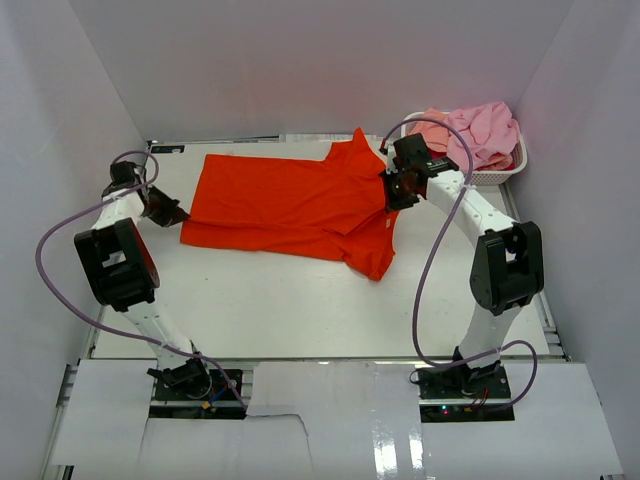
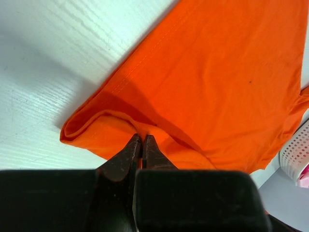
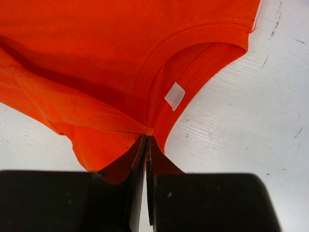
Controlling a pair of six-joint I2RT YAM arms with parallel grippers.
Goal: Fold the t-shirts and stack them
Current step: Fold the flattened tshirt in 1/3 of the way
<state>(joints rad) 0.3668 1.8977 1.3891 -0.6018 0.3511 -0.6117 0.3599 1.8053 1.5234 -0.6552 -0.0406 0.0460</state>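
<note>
- Top external view: the orange-red t-shirt lies spread on the table, just beside the white basket. Its collar is at the end near the basket and its hem at the far end.
- Inside the basket, the pink shirts sit heaped, not yet folded.
- At the end farthest from the basket, the left gripper has its jaws pressed together on a doubled edge of the hem.
- At the end nearest the basket, the right gripper has its jaws pressed together, pinching cloth at the collar rim beside the neck label.
- Judged step: with 2 ends held, a lengthwise fold of the body.
- Procedure: raise both ends together, by equal amounts, with the cloth taut along the line toward the basket. Slack would let the middle sag and crease.
- Carry the held line across to the opposite long edge. The 2 sleeves, which jut out near the basket end, should be folded inward.
- Risk: the collar pinch appears to take little cloth, so a jerk may pull it free.
</note>
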